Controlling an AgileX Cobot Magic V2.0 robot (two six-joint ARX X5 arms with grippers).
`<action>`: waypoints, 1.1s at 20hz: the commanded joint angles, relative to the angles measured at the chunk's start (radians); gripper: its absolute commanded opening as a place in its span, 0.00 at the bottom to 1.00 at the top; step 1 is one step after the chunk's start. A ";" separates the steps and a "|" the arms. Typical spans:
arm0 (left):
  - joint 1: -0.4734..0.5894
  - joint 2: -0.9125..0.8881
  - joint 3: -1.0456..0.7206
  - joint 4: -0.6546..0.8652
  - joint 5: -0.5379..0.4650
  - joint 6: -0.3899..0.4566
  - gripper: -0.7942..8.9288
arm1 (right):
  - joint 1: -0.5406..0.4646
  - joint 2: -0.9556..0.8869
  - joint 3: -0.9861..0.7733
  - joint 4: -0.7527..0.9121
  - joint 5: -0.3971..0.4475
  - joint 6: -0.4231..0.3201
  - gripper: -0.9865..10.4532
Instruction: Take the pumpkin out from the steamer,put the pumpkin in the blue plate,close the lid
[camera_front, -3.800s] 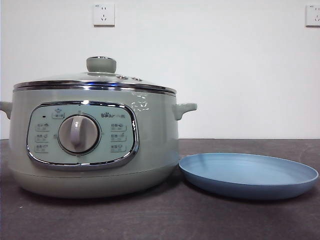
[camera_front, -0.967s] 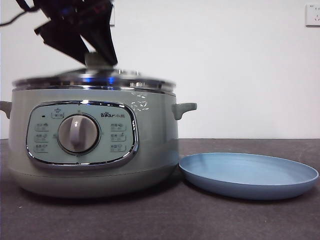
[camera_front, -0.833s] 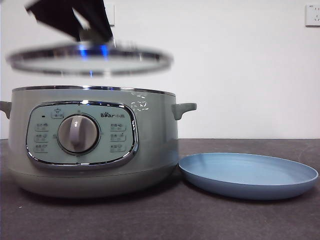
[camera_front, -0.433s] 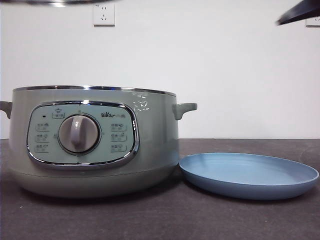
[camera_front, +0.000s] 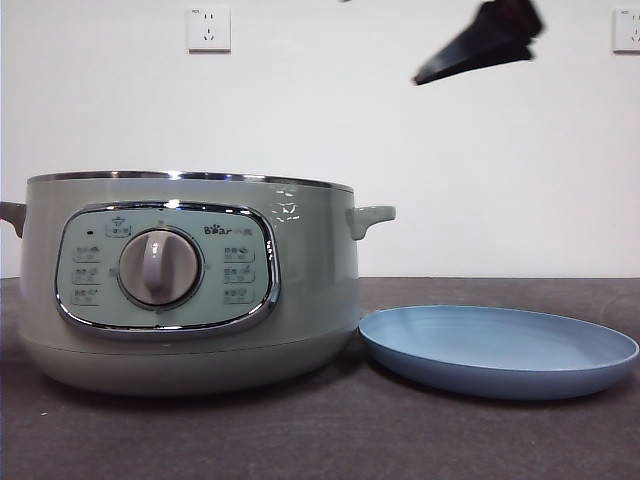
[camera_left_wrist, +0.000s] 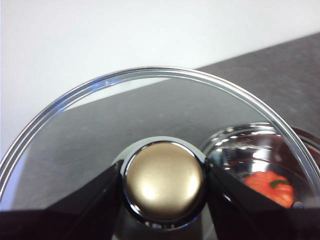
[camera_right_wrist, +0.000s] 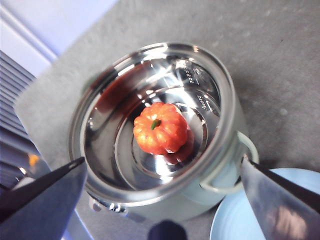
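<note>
Across the table, front view: steamer (camera_front: 190, 280) sitting lidless, blue plate (camera_front: 498, 350) just beside. Left wrist: left gripper (camera_left_wrist: 164, 181) clamping the lid (camera_left_wrist: 150, 125) knob. Right wrist: right gripper (camera_right_wrist: 162, 192), jaws wide and empty, hovering off to the side of the pumpkin (camera_right_wrist: 160, 128) sitting in the pot.

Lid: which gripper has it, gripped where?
The left gripper holds the lid by its knob. The right gripper holds nothing.
</note>
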 joint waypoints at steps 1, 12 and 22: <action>-0.003 -0.035 0.011 0.027 -0.034 0.003 0.07 | 0.061 0.093 0.117 -0.055 0.054 -0.065 0.56; -0.003 -0.050 0.011 -0.024 -0.109 0.021 0.07 | 0.282 0.611 0.703 -0.426 0.356 -0.241 0.62; -0.003 -0.050 0.011 -0.052 -0.109 0.021 0.07 | 0.315 0.856 0.718 -0.385 0.375 -0.275 0.61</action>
